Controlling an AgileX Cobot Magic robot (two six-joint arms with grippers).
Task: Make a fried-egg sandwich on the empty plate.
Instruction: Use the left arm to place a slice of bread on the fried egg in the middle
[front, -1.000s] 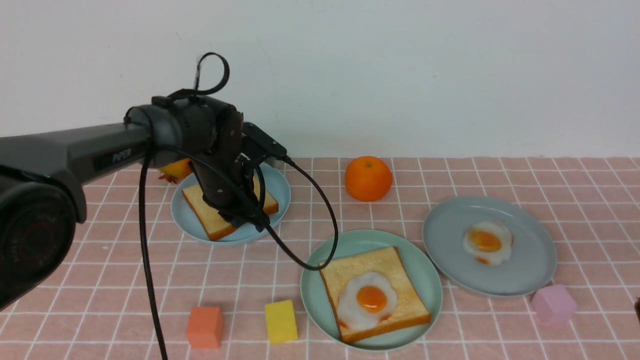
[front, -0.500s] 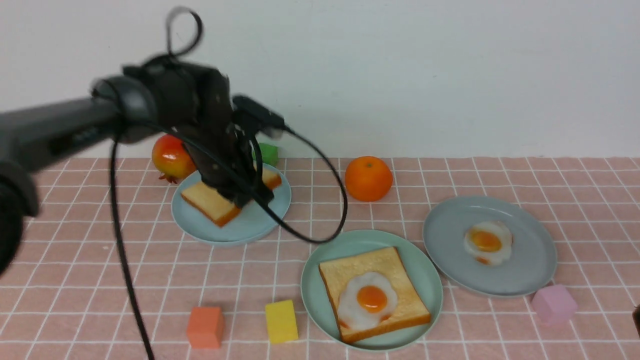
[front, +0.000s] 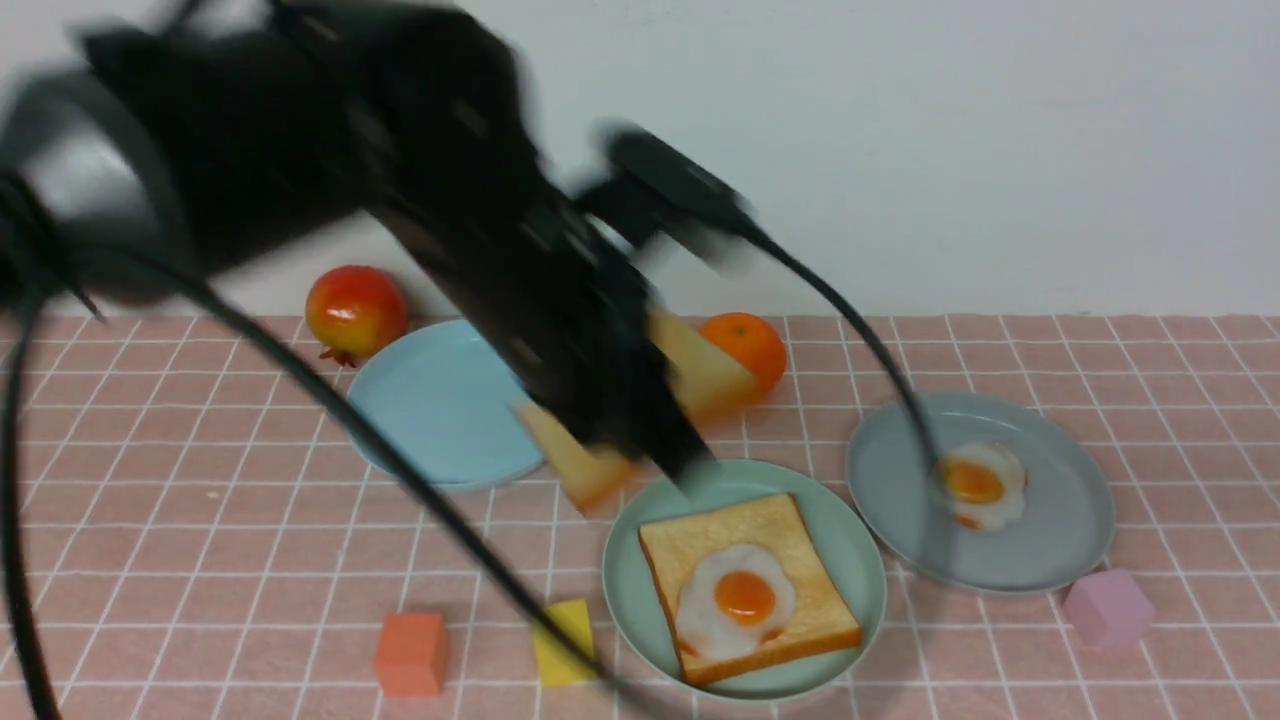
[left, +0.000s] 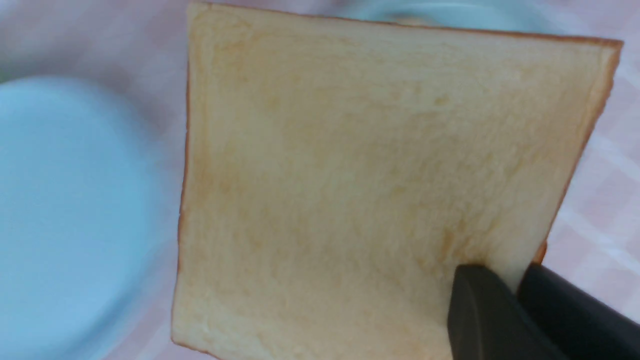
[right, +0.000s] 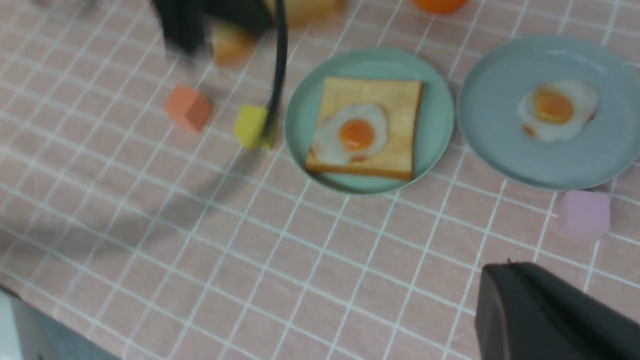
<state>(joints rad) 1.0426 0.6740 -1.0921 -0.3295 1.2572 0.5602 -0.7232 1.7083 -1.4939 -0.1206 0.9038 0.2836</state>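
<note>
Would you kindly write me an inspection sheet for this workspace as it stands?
Surface: pink grid tablecloth, flat.
Job's things: mint-green plate carries toast slice topped with fried egg; second toast slice held aloft.
Clutter: sky-blue plate, bare; grey-blue plate with spare egg; orange; red fruit; orange cube; yellow cube; pink cube.
Grippers: left gripper shut on second toast slice; right gripper only partly visible, shut.
Cables: black cable trails from left arm past yellow cube.
Surroundings: white wall.
</note>
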